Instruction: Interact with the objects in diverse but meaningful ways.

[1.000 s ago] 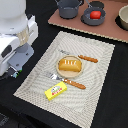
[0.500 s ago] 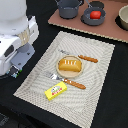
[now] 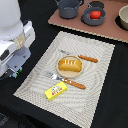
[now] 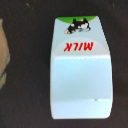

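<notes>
Milk carton lies alone on dark tabletop, clear margins around; jaws unseen, but open.

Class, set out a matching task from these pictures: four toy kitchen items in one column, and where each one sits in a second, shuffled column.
Items
1. bread loaf
2. tomato
3. butter packet
4. milk carton

Places
A. in the dark frying pan
B. lying on a dark surface, below the gripper
C. on the round plate
D. on the striped mat, near its corner, by the fork

Pairs: 1-C, 2-A, 3-D, 4-B
</notes>
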